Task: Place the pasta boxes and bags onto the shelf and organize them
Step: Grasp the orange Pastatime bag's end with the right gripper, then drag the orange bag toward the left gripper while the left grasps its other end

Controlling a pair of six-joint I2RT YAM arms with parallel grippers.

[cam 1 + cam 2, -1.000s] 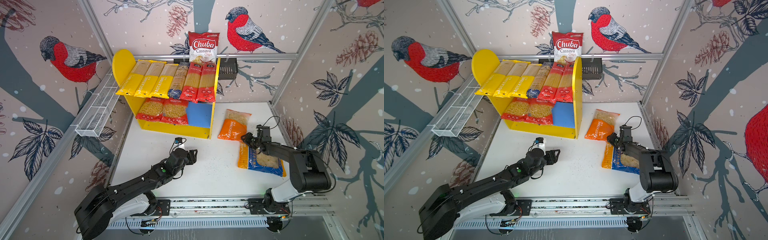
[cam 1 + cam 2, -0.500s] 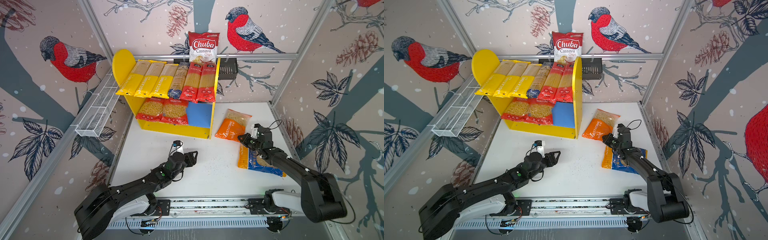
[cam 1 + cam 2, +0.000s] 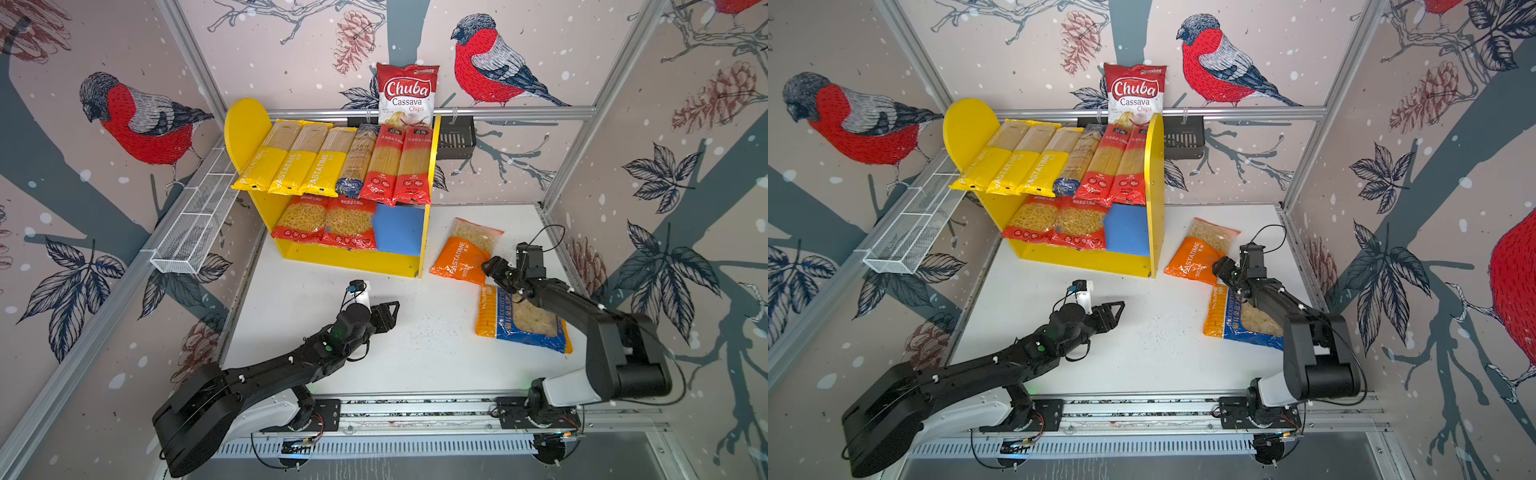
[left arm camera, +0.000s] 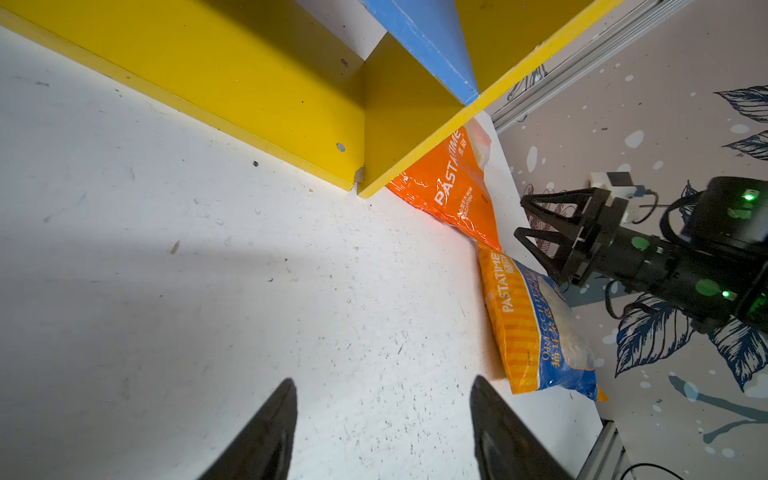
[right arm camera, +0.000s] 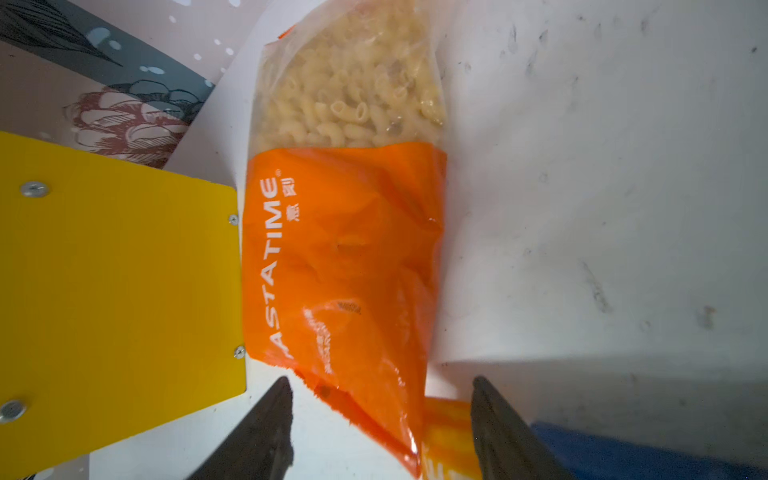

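Enclosing speckled white table (image 3: 436, 357): bird-print walls (image 3: 291, 62)

Probably a robot lab cell: aluminium frame (image 3: 511, 111), bird-print wall panels (image 3: 137, 124), arm-mounting rail (image 3: 415, 409) in front.

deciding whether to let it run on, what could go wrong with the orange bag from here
1. The right gripper is open astride only the orange bag's near corner; a pinch there may slip or let the bag sag.
2. That corner overlaps the blue bag, which could get caught or dragged along.
3. The bare stretch of blue board beside the red bags looks narrow, so the bag may snag going in.
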